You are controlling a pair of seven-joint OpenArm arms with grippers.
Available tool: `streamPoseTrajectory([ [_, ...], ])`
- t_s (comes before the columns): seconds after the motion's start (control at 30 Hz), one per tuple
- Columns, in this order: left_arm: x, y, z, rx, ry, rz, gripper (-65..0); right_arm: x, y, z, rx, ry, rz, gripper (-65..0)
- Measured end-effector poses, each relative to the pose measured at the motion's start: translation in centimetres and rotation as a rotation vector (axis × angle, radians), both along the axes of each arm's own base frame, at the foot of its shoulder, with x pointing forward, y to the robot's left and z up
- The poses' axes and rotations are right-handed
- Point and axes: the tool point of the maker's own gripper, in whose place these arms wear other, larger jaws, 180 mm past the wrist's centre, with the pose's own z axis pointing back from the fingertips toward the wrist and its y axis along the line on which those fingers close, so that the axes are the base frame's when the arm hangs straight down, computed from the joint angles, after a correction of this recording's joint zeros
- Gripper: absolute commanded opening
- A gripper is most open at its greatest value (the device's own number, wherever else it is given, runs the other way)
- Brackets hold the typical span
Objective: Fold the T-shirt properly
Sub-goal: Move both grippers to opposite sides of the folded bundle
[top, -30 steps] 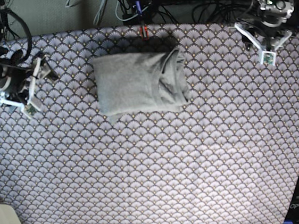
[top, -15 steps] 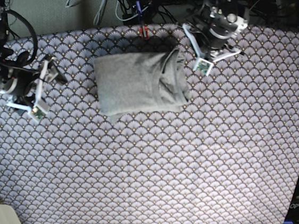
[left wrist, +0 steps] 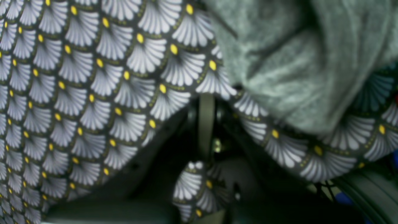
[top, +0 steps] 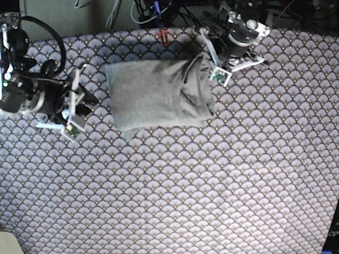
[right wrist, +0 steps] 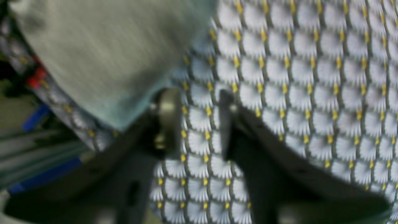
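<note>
The T-shirt lies folded into a compact grey rectangle at the far middle of the table cloth, its right side bunched into curved creases. Right at that bunched corner sits the left gripper, raised well over the cloth, just beside the shirt's edge. From the left wrist camera its jaws are together, and the patterned cloth lies flat beneath the tips. The grey knit fills the upper right of that view, close against the gripper.

Over on the other side, the right gripper hangs near the shirt's left edge, with a strip of cloth between them. Its 2 fingers stand a little apart over bare pattern, nothing between them, and the shirt is just beside the left finger. That view is blurred.
</note>
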Motion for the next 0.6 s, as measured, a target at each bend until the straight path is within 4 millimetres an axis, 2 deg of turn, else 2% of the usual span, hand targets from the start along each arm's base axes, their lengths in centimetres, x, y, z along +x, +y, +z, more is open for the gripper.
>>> streamPoseTrajectory([
  [0.07, 0.1, 0.0, 0.1, 0.000, -0.003, -0.001, -65.0, 0.2, -0.2, -0.3, -0.001, 0.010, -0.014, -63.7],
  [0.1, 0.1, 0.0, 0.1, 0.000, -0.004, -0.002, -65.0, 0.6, -0.3, -0.6, 0.005, 0.019, -0.024, -65.0],
  [0.2, 0.1, 0.0, 0.1, 0.001, -0.003, -0.002, -65.0, 2.4, -0.7, -1.1, 0.027, 0.030, -0.051, -65.0],
  [0.3, -0.2, 0.1, 0.0, 0.011, 0.015, 0.003, -65.0, 4.2, -1.9, -1.5, 0.015, 0.041, -0.079, -65.0],
  [0.43, -0.8, 0.0, 0.3, 0.048, 0.044, -0.020, -65.0, 6.2, -2.6, -1.0, -0.024, 0.030, -0.064, -65.0],
  [0.53, -1.2, -1.9, 0.7, 0.036, 0.041, -0.077, -65.0, 8.0, -0.5, 0.8, -0.001, -0.028, -0.002, -65.0],
  [0.6, -1.5, -3.5, 0.9, 0.021, 0.043, -0.133, -65.0, 8.7, 0.8, 1.2, 0.012, -0.042, 0.028, -65.0],
])
